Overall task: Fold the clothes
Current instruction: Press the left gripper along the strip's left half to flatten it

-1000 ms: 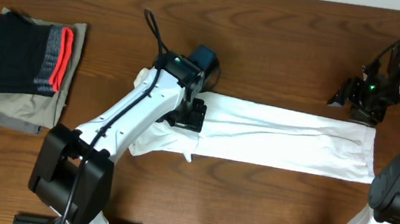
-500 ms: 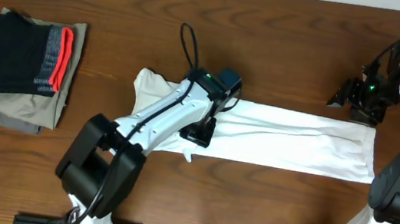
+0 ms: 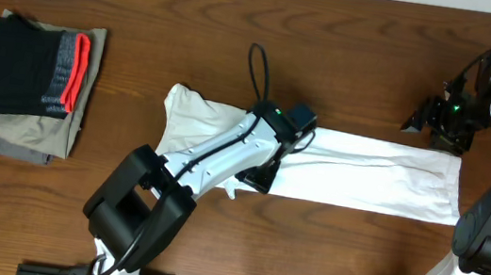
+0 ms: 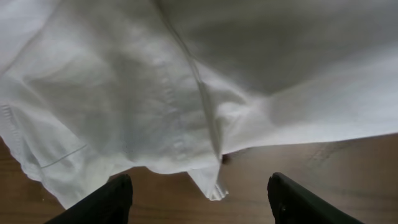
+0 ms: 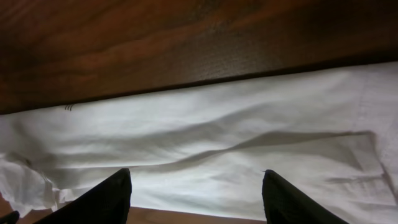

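Two wrist views show what the overhead one hides: the left gripper (image 4: 199, 180) and the right gripper (image 5: 196, 180) each hang over the white T-shirt (image 3: 364, 172) with fingers spread wide and nothing between them. Only the overhead view takes in the whole shirt, a long narrow band in the middle of the table (image 3: 241, 23). Its long axis runs left to right, bunched end left and squared edge right, with a pile of dark clothes (image 3: 25, 80) far left.

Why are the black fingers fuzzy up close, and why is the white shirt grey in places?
Left wrist view: the black fingers of the left gripper sit too near the lens, so they blur; a grey shadow crosses the plain white cotton T-shirt. Right wrist view: the right gripper blurs likewise; folds cast soft shadows. Overhead view: sharp, evenly lit.
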### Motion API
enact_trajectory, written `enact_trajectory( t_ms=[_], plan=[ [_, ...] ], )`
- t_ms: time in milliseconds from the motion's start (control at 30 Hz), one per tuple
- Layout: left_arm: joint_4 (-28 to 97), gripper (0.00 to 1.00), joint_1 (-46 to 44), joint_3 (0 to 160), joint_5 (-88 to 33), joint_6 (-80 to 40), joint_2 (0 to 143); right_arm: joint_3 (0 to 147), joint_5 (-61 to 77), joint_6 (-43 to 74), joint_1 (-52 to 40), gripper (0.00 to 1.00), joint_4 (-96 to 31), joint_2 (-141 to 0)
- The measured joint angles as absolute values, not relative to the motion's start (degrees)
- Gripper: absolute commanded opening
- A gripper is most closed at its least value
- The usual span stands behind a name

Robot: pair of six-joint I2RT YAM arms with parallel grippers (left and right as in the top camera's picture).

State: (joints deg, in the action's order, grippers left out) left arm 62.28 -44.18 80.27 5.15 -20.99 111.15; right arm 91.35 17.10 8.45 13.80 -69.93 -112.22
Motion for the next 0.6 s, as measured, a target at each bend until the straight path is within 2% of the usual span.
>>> enact_trajectory(
  t_ms=[433,500,600],
  plan=[
    [63.0,0.71,-42.7,80.3,6.3,-20.9,113.2,91.4,17.1,8.4,13.8,0.64,-71.6,-112.2],
    [63.5,0.66,-42.6,80.3,6.3,-20.9,114.7,91.4,17.1,8.4,13.8,0.64,-72.0,-112.2],
    [63.8,0.66,-42.5,80.2,6.4,-20.8,115.9,91.4,17.1,8.4,13.8,0.64,-72.4,-112.2]
  ],
)
